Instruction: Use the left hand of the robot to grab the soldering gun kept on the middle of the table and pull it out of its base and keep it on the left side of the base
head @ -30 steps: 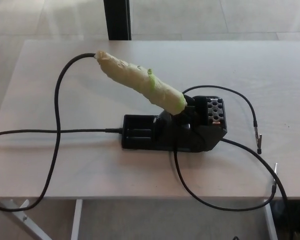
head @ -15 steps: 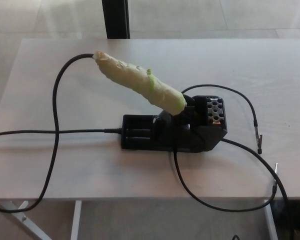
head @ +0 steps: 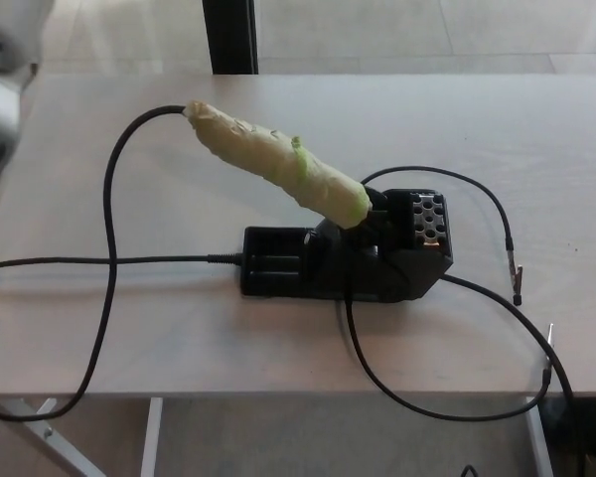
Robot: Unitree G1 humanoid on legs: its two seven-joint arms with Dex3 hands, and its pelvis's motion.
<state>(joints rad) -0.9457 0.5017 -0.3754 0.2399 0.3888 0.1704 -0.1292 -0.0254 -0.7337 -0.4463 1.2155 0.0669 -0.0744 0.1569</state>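
The soldering gun (head: 276, 167), its handle wrapped in pale green tape, sits tilted in the black base (head: 343, 264) at the middle of the table (head: 477, 129). Its handle leans up toward the back left. A thick black cable (head: 109, 248) leaves the handle's top end, loops left and drops over the table's front edge. A white and grey part of my left arm (head: 2, 79) shows at the picture's top left corner, well apart from the gun. Neither black hand shows.
A thin black wire (head: 505, 234) with clips curves from the base to the table's right side. Another cable (head: 427, 402) hangs over the front edge. A black post (head: 228, 35) stands behind the table's far edge.
A white part of my left arm has come into the picture at the top left. The gun, base and cables have not moved.
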